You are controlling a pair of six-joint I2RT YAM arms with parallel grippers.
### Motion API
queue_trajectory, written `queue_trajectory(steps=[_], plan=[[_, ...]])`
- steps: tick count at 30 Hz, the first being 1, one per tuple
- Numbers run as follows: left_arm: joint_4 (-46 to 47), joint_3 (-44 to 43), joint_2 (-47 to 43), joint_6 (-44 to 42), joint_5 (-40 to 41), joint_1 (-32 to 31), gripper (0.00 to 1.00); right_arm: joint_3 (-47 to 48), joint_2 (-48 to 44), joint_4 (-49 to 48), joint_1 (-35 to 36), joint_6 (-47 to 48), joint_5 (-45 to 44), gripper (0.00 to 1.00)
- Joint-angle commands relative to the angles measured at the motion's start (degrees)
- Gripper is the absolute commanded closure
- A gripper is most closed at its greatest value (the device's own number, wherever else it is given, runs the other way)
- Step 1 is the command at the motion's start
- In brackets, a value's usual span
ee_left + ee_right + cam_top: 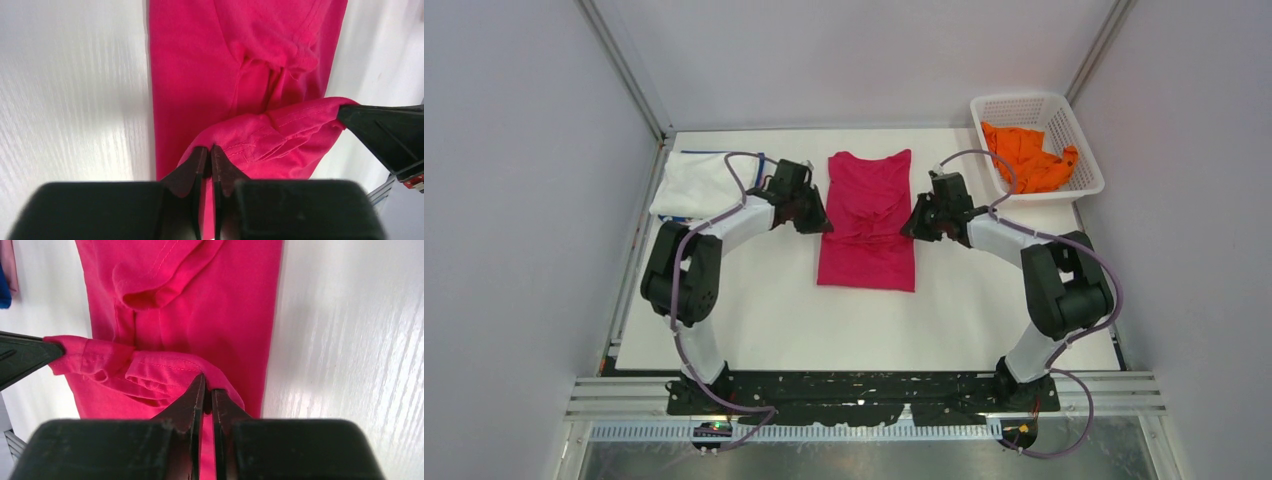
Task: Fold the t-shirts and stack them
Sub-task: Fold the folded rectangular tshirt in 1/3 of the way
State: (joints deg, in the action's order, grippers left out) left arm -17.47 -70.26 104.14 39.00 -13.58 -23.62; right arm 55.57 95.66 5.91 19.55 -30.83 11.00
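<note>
The magenta-pink t-shirt point(869, 222) lies lengthwise on the table's middle, its sleeves folded in. My left gripper point(821, 222) is starting to open on a raised fold at the shirt's left edge point(260, 142). My right gripper point(911, 226) is starting to open on the same raised fold at the right edge point(165, 372). The fold is lifted and stretched between both grippers above the shirt's lower part. The orange t-shirt point(1029, 158) is crumpled in the basket. A folded white t-shirt point(696, 183) lies at the back left, with a blue edge under it.
The white lattice basket point(1036, 108) stands at the back right corner. Grey walls enclose the white table point(764, 320) on three sides. In the right wrist view a blue and a pink cloth edge point(6, 280) show at the far left.
</note>
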Motion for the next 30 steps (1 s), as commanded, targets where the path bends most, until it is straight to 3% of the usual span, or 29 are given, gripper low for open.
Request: queue_trajectory(steps=[1,3,4,6,8,12,14,15,22,26,30], plan=[[1.89,-5.19,2.35,1.13,-1.58,1.50,0.80,4.75,3.20,-5.36,-1.50,-2.60,1.98,0.86],[1.70,-7.45,3.65,1.63,-1.55,2.52,0.60,6.54,4.71,-5.47,-3.03,-4.47,2.21,0.79],[1.36,-8.48,4.04,1.84,-1.72,3.05,0.43,6.95,5.06,-5.56,-4.17,-6.17,2.33,0.71],[0.80,-10.52,4.04,1.87,-2.18,4.04,0.18,7.65,5.38,-7.21,-5.37,-7.40,3.05,0.62],[0.78,-11.67,3.02,1.91,-2.12,4.71,0.02,8.36,4.78,-7.69,-5.88,-7.07,3.18,0.57],[0.55,-11.41,-0.53,0.71,-2.33,4.98,0.00,8.52,1.26,-6.99,-6.12,-4.39,3.91,0.38],[-0.54,-10.27,-2.67,-0.13,-2.52,4.98,0.00,6.39,-1.21,-6.80,-6.04,-2.90,5.96,0.09],[-0.67,-8.89,-4.26,-0.37,-2.96,4.98,0.00,5.55,-2.90,-6.79,-5.90,-1.66,6.75,0.01],[5.78,11.60,-20.56,0.08,-3.26,4.90,0.00,-1.61,-10.27,-4.13,4.96,6.00,11.44,0.05],[6.78,24.31,-29.53,1.06,-1.63,4.81,0.00,-2.81,-9.56,-5.50,13.34,5.40,9.15,0.05],[5.94,31.58,-37.18,1.73,1.48,4.82,0.00,-1.14,-5.32,-7.95,19.24,4.68,6.14,0.05]])
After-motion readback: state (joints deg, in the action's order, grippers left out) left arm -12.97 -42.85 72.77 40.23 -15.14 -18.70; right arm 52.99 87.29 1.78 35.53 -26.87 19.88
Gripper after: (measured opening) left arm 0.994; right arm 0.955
